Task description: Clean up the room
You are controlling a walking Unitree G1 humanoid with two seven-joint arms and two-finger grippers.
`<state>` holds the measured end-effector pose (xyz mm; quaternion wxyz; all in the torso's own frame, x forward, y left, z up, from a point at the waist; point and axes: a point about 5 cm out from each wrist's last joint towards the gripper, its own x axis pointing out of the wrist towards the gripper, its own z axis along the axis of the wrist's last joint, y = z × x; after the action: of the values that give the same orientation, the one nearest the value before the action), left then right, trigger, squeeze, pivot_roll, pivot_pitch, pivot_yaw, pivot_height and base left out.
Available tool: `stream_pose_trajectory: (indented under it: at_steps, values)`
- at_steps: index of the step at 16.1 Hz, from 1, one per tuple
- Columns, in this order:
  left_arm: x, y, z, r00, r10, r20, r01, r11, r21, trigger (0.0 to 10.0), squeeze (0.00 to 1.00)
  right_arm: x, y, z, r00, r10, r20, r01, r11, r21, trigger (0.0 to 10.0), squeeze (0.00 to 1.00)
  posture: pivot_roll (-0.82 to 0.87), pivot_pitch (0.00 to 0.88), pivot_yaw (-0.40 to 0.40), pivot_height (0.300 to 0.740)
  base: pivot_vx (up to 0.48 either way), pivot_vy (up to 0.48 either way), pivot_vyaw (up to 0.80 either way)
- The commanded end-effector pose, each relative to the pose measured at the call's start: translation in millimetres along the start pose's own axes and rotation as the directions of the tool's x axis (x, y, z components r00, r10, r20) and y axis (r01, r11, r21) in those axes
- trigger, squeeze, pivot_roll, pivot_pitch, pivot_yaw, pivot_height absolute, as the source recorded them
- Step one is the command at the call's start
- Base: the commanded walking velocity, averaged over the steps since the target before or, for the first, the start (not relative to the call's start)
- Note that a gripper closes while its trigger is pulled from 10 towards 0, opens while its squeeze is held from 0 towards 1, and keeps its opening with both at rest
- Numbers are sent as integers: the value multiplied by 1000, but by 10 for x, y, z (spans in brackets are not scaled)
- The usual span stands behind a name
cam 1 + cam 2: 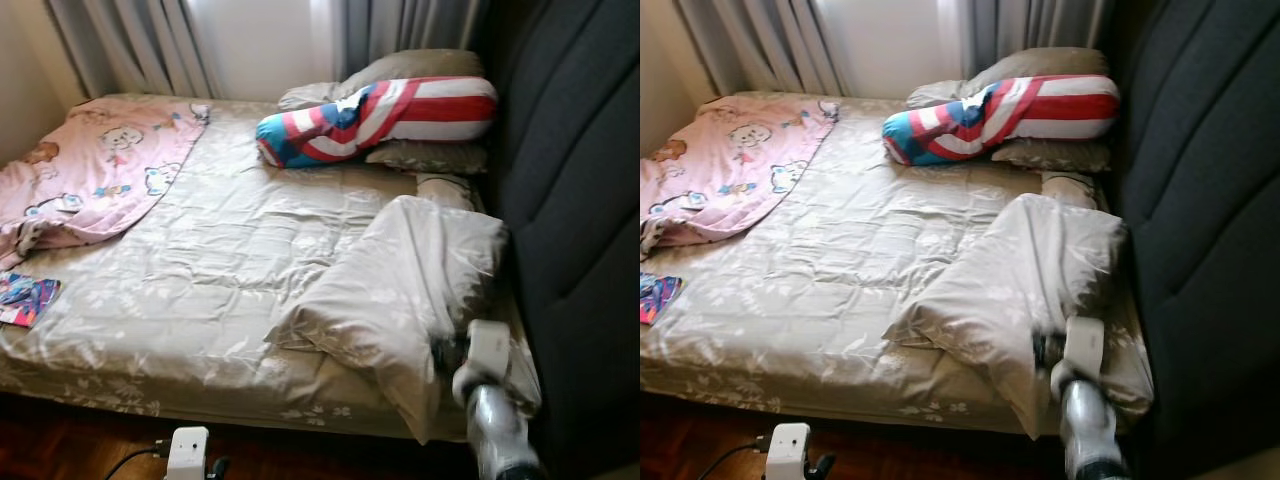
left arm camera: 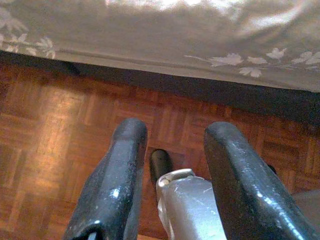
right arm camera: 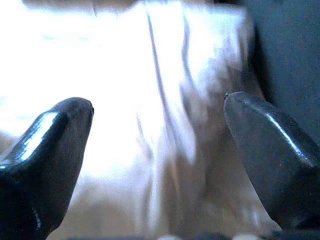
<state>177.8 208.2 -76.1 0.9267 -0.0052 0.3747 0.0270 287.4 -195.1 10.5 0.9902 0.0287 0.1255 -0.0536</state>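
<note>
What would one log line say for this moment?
right end effector: open, at beige pillow | left end effector: open, over floor | bed: untidy

You find no readable text, label, brand, number or sign anywhere in these views. The pink blanket (image 1: 95,165) carries only cartoon animal figures, with no words you can make out. The long bolster pillow (image 1: 385,118) shows red and white stripes and a blue field, but no lettering. The beige bedsheet (image 1: 220,260) and the folded pillow (image 1: 400,290) bear a leaf pattern only. The small colourful item (image 1: 25,298) at the bed's left edge has bright print, too small and blurred for you to read anything on it.
</note>
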Motion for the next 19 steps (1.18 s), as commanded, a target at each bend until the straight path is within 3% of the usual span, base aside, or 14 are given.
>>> stream_pose_trajectory:
  at_steps: [1, 7, 10, 12, 15, 16, 19]
  values:
    - [-22, 56, -45, 1000, 18, -13, -18, 1000, -18, 10000, 0, -56, -33, -51, 1000, -8, 10, 8, 1000, 14, 10000, 0, -5, 33, -32, 740, 0, 0, 0]
    - [-37, 87, -78, 999, 26, -26, -26, 999, -18, 10000, 0, -522, -324, -50, 976, -107, 188, 108, 994, 5, 10000, 0, -21, 6, -23, 740, 0, 0, 0]
    - [-30, 99, -60, 999, 27, -26, -27, 1000, -14, 10000, 0, -627, -363, -33, 975, -119, 189, 119, 993, 10, 10000, 0, -30, 0, -16, 740, 0, 0, 0]
    - [-21, 98, -42, 999, 26, -25, -26, 1000, -14, 10000, 0, -579, -346, -153, 987, -116, 115, 116, 993, 0, 10000, 0, -32, 0, -13, 740, 0, 0, 0]
    - [2, 95, 10, 1000, 28, -15, -28, 999, -22, 10000, 0, -411, -175, -442, 991, -36, -130, 34, 999, -20, 10000, 0, -31, 11, -10, 740, 0, 0, 0]
    - [8, 95, 24, 1000, 26, -14, -26, 999, -20, 10000, 0, -420, -86, -650, 954, -3, -299, -14, 998, -54, 10000, 0, -24, 17, -5, 740, 0, 0, 0]
    - [4, 111, 24, 1000, 28, -12, -28, 999, -23, 10000, 0, -509, -23, -862, 891, 13, -454, -70, 992, -109, 10000, 0, -9, 20, -11, 740, 0, 0, 0]
